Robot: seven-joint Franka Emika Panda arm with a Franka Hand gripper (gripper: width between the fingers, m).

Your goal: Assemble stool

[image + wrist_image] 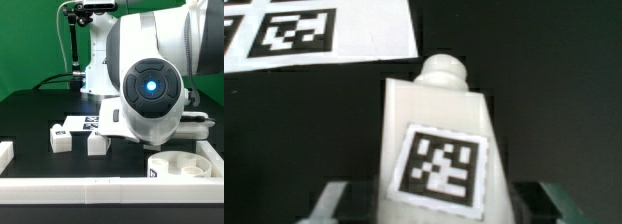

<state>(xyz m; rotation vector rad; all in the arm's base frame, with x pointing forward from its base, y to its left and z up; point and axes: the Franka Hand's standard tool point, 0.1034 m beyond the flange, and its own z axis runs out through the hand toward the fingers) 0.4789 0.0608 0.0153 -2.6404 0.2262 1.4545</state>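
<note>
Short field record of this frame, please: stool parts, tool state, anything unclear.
seat: white round seat, at the exterior view's right; no leg visible in it
loose legs: first leg and second leg, on the table by the marker board
tool: tool straddles the third leg, whose tag faces the wrist camera; grip unclear

- The leg (441,130) is seen as smooth white plastic, matt (its tag printed in flat black).
- The marker board (295,35) is shown matt white.
- The table (30,110) is seen matt black.
- The arm casing (145,40) is shown glossy white.
</note>
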